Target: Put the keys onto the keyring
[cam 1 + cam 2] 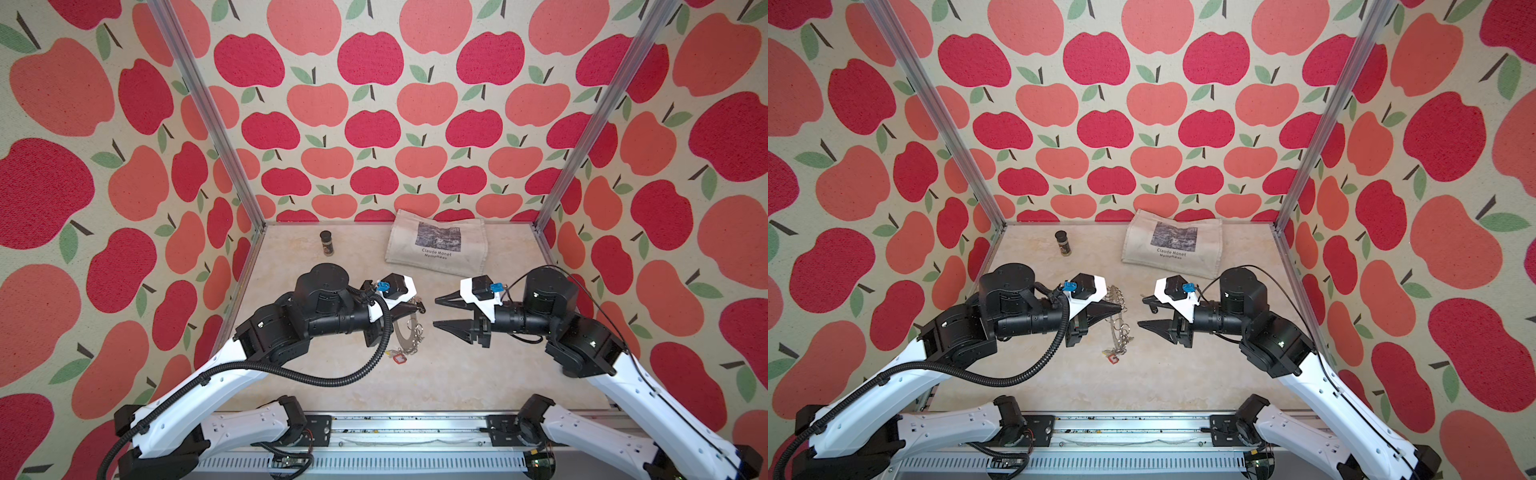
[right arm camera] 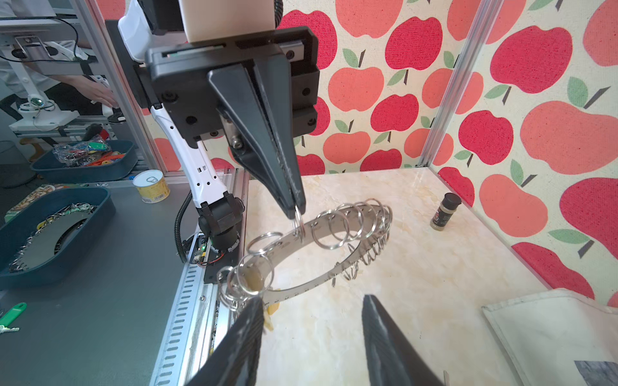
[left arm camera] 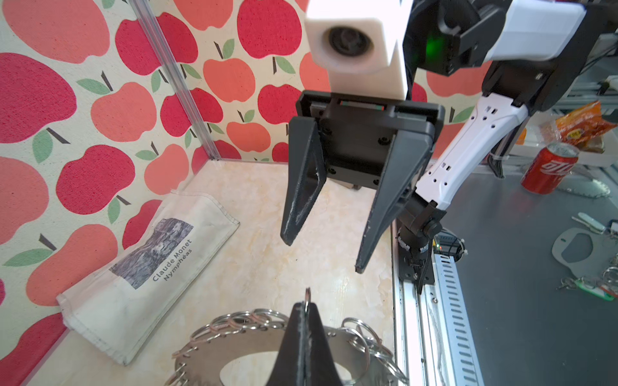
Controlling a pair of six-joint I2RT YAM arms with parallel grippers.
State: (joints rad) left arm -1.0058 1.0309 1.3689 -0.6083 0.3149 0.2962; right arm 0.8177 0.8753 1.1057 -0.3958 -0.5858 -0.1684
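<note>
L gripper [image 2: 297, 209] is clamped shut on one wire ring [image 2: 298, 224] at the keyring's [image 2: 311, 285] rim. The disc hangs from that pinch, tilted, mid-table [image 1: 436, 374]. Can't tell if its low edge touches the top. R gripper [image 3: 323, 254] faces it, just apart, jaws spread w/ nothing between them.

Progress, my read: the ring is lifted and presented, so the holding half is done. The black-tag key isn't in either gripper: it lies on the table. It shows as a small dark bit by the L gripper's tips in a top view. So it isn't threaded on yet. What's left is fetch key, work it onto a ring, then set the disc down.

Views differ:
- R wrist: shows the pinch itself, rim rings fanned out, and a yellow tag [image 2: 269, 309] at the disc's low end.
- L wrist: shows the R jaws empty from the front; disc [image 3: 207, 351] sits below its own shut tips.
- Both top views: disc nearly edge-on, so the pinch is hidden, but a red tag [image 1: 1112, 357] shows dangling at the near end.
</note>
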